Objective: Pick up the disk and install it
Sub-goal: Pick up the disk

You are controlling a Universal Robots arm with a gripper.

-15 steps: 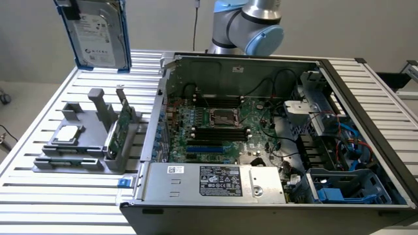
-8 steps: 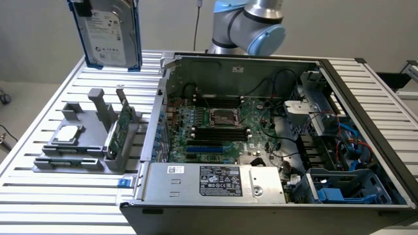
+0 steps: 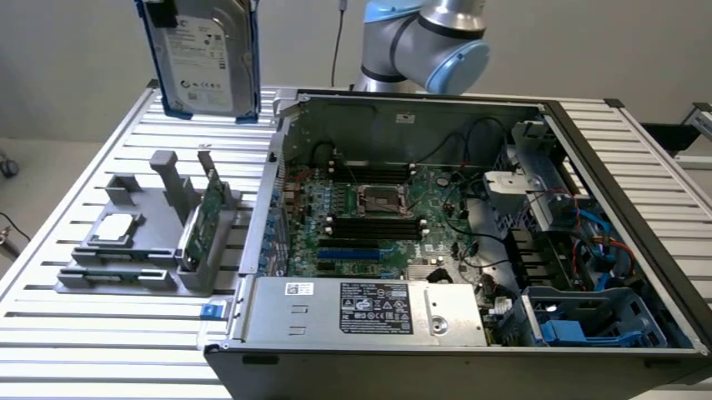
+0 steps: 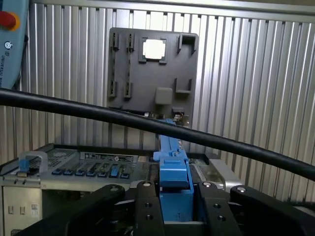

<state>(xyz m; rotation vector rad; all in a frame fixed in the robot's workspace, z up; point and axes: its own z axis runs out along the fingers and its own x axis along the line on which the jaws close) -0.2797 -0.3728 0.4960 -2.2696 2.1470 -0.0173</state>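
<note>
place: robotics lab | evidence: slotted aluminium bench, opened computer case, robot arm

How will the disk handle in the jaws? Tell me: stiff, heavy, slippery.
Probably stiff: the disk hangs upright without sagging. Likely heavy for its size, being a metal drive. Its blue carrier, between the jaws, looks smooth, so it may slip.

One disk, one open computer case, one grey fixture (holding one chip, one green card).
</note>
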